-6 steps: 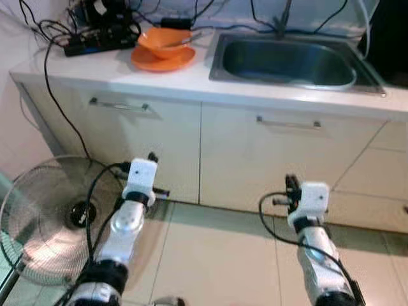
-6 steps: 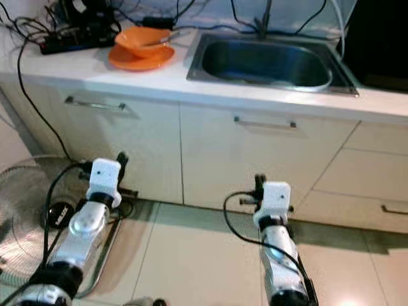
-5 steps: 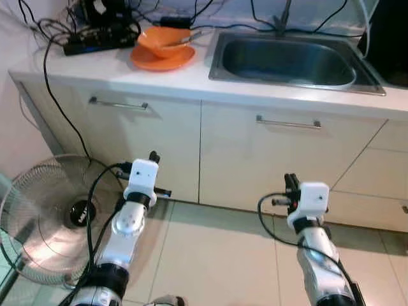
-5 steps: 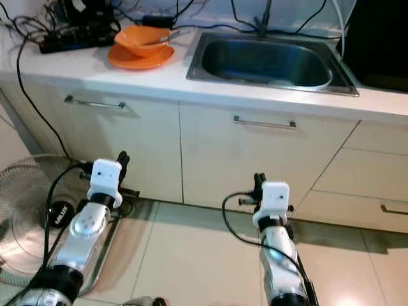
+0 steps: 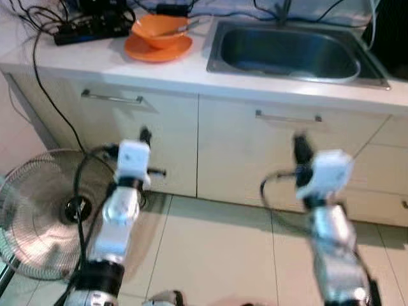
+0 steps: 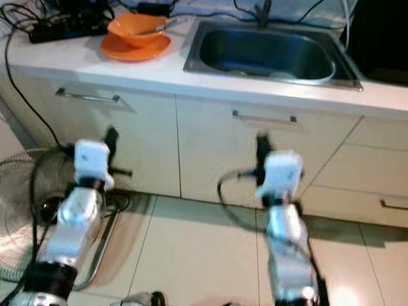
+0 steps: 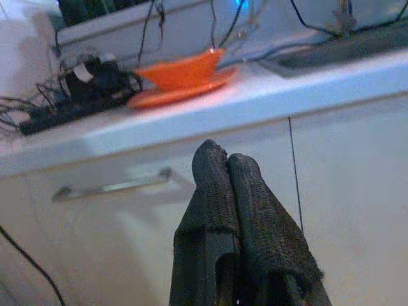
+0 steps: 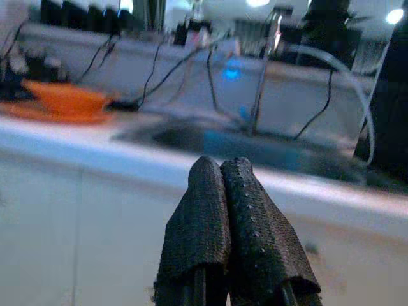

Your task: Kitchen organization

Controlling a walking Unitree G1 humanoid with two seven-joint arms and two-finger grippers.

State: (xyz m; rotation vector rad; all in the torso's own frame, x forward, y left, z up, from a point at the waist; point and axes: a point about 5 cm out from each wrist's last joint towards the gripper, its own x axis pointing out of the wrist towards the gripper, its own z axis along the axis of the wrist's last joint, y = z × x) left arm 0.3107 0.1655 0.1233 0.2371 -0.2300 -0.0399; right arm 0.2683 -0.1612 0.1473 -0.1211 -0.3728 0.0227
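- Your robot stands before a white kitchen tabletop (image 5: pixel 159 67), both arms raised in front of the cabinet doors and well short of anything on top.
- Your left hand (image 7: pixel 233 167) has its two black fingers pressed together and empty, pointing at the drawer handle (image 7: pixel 111 187) below the dishes.
- Your right hand (image 8: pixel 220 173) is likewise pressed together and empty, aimed toward the steel sink (image 5: pixel 290 54).
- The likely things to tidy, an orange bowl (image 5: pixel 159 29) resting on an orange plate (image 5: pixel 158 50) with a utensil lying in the bowl, sit at the tabletop's left end, beside a black power strip (image 5: pixel 89 27) and its tangle of cables.
- A floor fan (image 5: pixel 38 213) stands low on the left.
- By the look of it, you are in the approach step; nothing is grasped.
- Next, step closer, lift an arm above the tabletop edge, and spread the fingers before reaching for the bowl, keeping clear of the cables.
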